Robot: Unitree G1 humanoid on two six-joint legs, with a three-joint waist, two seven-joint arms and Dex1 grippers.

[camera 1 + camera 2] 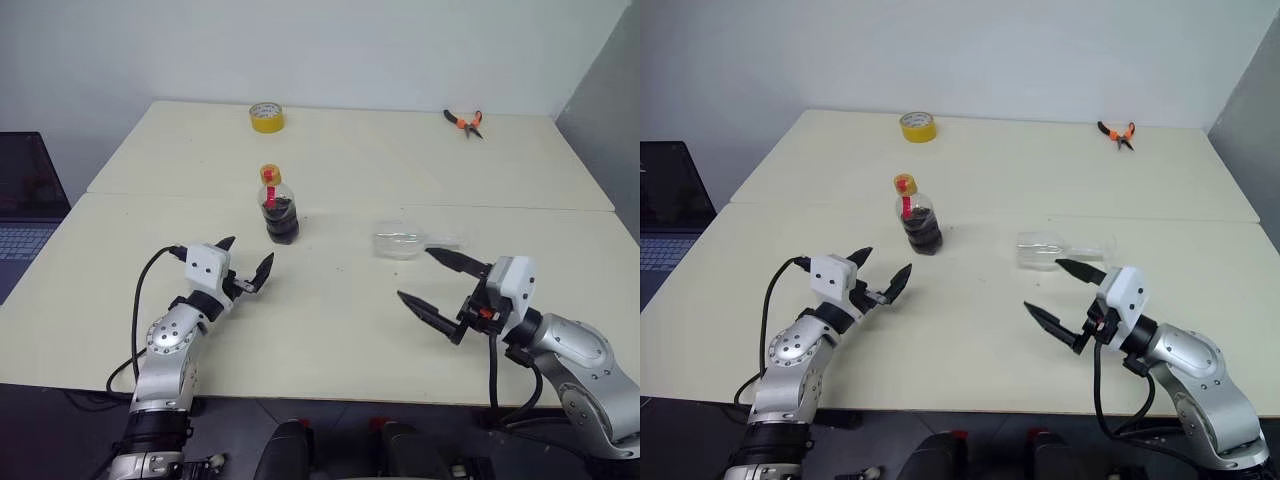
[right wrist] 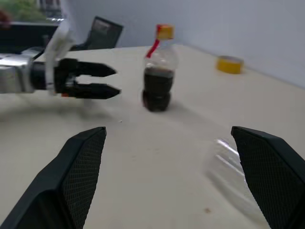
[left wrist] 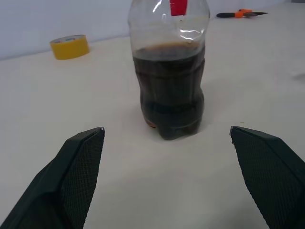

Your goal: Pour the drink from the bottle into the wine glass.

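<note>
Both grippers stand spread and empty: the left gripper (image 1: 246,268) should square to the upright bottle (image 1: 278,208) mid-table, while the right gripper (image 1: 438,289) rights the toppled wine glass (image 1: 405,242) beside it.

A plain lab or office workroom: 2 bare cream tables (image 1: 400,330) pushed together against a blank white wall (image 1: 300,45), a laptop (image 1: 25,215) on a side desk, with a yellow tape roll (image 1: 266,117) and orange-handled pliers (image 1: 465,122) lying on the far table.
</note>
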